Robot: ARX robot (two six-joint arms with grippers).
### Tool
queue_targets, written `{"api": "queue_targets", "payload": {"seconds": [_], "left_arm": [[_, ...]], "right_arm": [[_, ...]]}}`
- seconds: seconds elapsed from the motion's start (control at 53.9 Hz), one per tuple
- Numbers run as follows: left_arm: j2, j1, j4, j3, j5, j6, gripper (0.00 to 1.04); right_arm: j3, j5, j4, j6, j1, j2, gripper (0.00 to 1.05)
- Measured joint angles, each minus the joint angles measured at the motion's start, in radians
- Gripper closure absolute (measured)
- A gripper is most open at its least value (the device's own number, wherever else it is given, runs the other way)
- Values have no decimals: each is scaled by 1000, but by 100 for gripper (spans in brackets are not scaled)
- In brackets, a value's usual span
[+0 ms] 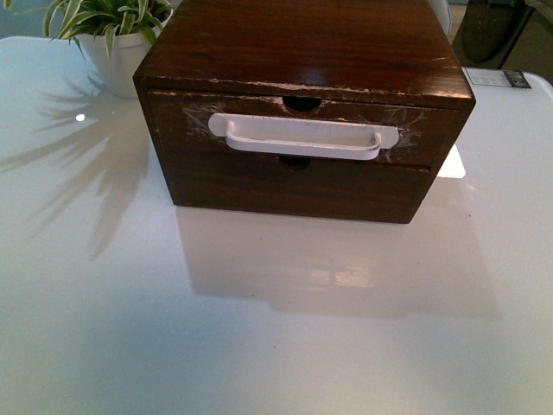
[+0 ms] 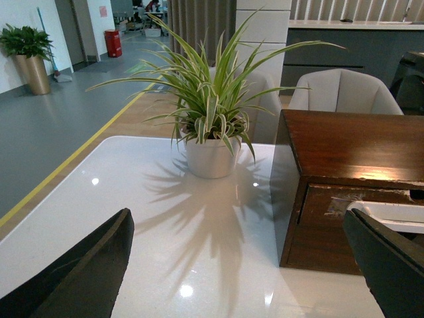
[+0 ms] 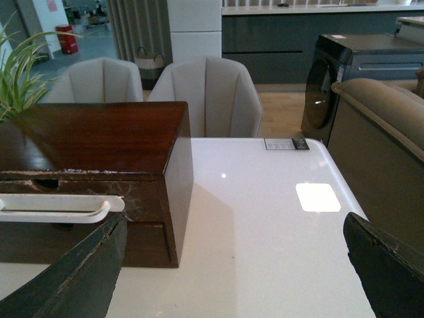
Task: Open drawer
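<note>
Dark brown wooden drawer [image 1: 177,130] with taped-on white bar handle [image 1: 302,137]: shut, ahead of left claw [image 2: 237,213] and right claw [image 3: 235,220], between them. Both gape wide, empty. Risk: a pull peels the tape, or drags the unbraced wooden box [image 1: 302,43] across the glossy white worktop [image 1: 259,328].

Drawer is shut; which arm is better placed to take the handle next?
Right, narrowly. The right tool, open, sees more of the white handle, close by one finger; the left tool, also open, sees only the handle's end. Neither touches the drawer.
</note>
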Motion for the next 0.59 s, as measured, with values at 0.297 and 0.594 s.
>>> {"api": "queue_targets", "payload": {"seconds": [0.297, 0.594], "left_arm": [[0, 0, 0, 0, 0, 0, 8], [0, 0, 0, 0, 0, 0, 8]], "right_arm": [[0, 0, 0, 0, 0, 0, 9], [0, 0, 0, 0, 0, 0, 9]]}}
